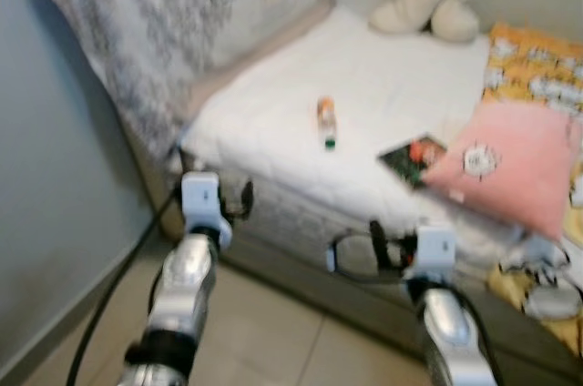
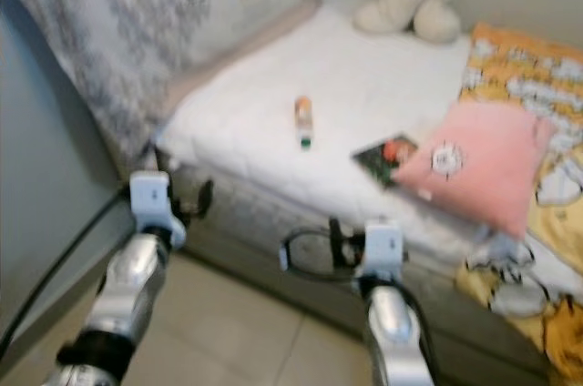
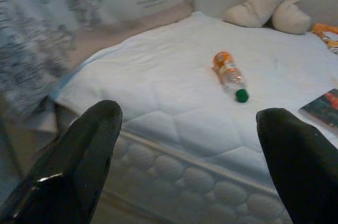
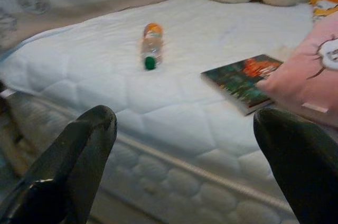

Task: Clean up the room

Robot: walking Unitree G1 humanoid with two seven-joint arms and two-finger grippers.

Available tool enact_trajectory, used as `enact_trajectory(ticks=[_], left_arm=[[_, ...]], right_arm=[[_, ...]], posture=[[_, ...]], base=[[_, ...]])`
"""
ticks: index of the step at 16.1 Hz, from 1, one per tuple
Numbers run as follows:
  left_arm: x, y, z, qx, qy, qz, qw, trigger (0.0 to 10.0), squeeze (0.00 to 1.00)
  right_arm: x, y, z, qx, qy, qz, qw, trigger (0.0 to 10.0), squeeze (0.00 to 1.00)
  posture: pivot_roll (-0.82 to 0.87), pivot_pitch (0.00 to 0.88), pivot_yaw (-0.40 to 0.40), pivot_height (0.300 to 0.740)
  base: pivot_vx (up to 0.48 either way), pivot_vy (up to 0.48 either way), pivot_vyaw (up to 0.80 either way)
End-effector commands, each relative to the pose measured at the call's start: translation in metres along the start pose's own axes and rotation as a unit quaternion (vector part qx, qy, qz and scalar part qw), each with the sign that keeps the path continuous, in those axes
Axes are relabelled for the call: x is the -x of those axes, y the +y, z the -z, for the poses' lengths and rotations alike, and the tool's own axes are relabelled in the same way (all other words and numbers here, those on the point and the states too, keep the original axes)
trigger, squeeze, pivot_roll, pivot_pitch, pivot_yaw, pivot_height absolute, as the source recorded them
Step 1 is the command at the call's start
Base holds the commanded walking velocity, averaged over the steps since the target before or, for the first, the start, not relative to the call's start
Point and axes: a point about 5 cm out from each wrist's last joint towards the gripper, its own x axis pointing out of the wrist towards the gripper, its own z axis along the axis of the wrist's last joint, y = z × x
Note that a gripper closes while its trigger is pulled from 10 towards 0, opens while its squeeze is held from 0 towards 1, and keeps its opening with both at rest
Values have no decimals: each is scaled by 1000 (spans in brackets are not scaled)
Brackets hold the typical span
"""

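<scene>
Both my left gripper (image 3: 185, 155) and right gripper (image 4: 185, 160) stand wide open, empty, near the mattress (image 1: 273, 122) edge. I judge the bottle (image 1: 326, 122) light, rigid, prone to rolling; grasp mid-body across its width.

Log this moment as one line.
approach bed | left gripper open, empty | right gripper open, empty | bottle, book on mattress

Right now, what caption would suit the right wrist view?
Open right end effector faces a white quilted mattress bearing an orange-labelled green-capped bottle.
</scene>
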Motion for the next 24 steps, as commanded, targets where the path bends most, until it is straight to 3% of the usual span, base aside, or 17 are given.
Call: enact_trajectory(ticks=[1,22,24], left_arm=[[-4,-10,0,2,1,18,1000,10000,0],[-3,-16,1,-9,4,54,998,10000,0],[2,-6,3,-20,10,38,999,10000,0]], right_arm=[[0,-9,0,2,-1,16,1000,10000,0],[1,-7,3,7,2,14,1000,10000,0],[-5,1,-2,5,-2,-11,1000,10000,0]], posture=[[52,0,-10,740],[54,0,0,740],[106,0,-28,740]], base=[[480,0,0],[480,0,0],[480,0,0]])
